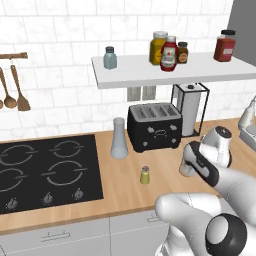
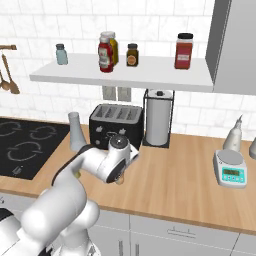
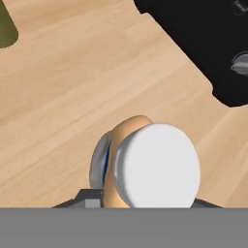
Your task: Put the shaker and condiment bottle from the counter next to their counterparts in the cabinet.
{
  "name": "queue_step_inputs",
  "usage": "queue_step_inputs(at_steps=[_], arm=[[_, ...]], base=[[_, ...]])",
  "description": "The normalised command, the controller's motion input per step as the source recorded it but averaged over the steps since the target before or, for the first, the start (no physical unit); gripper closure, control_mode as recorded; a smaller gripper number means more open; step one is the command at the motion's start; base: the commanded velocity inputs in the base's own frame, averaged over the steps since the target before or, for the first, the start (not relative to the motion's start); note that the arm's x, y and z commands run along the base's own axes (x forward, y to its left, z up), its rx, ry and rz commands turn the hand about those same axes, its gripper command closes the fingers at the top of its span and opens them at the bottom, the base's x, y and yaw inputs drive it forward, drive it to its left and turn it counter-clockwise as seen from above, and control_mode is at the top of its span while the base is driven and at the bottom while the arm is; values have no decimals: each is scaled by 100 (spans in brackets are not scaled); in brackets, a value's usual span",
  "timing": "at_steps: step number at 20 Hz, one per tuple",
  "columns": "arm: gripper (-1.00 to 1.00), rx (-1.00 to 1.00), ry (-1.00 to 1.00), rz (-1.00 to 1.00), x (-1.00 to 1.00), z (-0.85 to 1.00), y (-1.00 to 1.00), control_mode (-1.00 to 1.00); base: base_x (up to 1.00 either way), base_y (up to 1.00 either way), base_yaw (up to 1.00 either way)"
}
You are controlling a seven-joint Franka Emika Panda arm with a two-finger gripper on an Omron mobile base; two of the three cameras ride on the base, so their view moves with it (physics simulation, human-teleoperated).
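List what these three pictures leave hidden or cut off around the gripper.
- Gripper, left base view: the wrist hides its fingers, so open or shut cannot be told.
- Bottle, hand view: its cap faces the camera and covers the label; the bottom edge cuts it off.
- Shaker, hand view: cut off by the top left corner.

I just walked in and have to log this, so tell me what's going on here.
The robot arm has its end effector down at the counter, set around the orange-peach condiment bottle. Whether it grips the bottle yet is unclear. The olive-yellow shaker stands untouched on the counter nearby. Neither is up on the white shelf yet, where the pale blue-grey shaker and the other bottles stand.
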Motion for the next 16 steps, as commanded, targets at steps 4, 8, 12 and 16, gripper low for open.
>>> queue_step_inputs(at_steps=[4, 8, 12, 16], arm=[[100, 0, 0, 8, -2, -1, 0, -100], [100, 0, 0, 7, 0, 0, 0, -100], [100, 0, 0, 7, -1, 1, 0, -100], [100, 0, -1, 9, -5, 14, 0, -100]], base=[[0, 0, 0], [0, 0, 0], [0, 0, 0], [0, 0, 0]])
